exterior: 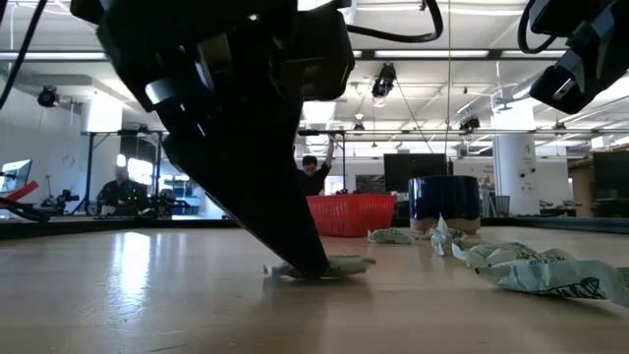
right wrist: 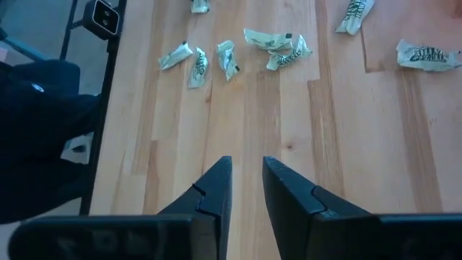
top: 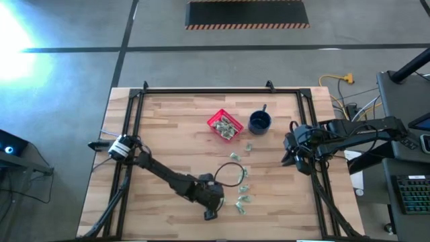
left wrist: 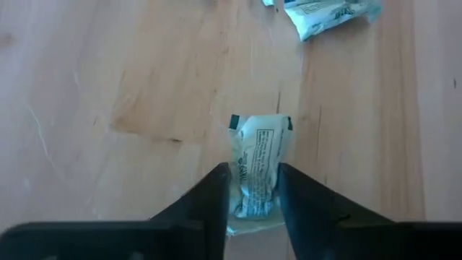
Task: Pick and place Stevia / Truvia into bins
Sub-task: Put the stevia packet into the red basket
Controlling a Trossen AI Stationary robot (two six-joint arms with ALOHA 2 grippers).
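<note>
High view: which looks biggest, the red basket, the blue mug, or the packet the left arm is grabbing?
1. Red basket, biggest.
2. Blue mug, a bit smaller.
3. The sachet between the left gripper's fingers, far smallest; there it is mostly hidden.

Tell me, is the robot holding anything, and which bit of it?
The left pincer pinches one sachet by its near end, down on the table. The right pincer holds nothing.
</note>
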